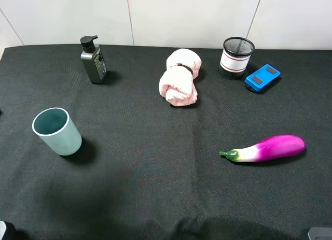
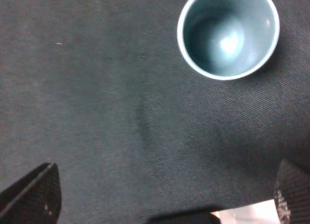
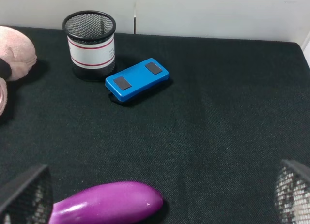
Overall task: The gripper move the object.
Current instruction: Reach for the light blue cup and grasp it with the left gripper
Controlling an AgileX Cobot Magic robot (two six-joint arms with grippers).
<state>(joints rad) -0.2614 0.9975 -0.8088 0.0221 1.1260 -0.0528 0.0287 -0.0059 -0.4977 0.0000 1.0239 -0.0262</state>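
Cup upright, empty; left tool and right tool both spread, unladen.

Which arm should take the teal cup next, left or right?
Left. The cup stands at the left of the table, and the left gripper hovers near it, jaws open. The right gripper is over by the eggplant.

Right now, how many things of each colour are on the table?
Teal: 1, smooth cylindrical cup
Dark grey: 1, pump bottle
Pink: 1, rolled cloth
Black: 1, mesh pen holder
Blue: 1, flat box
Purple: 1, glossy eggplant
Total: 6
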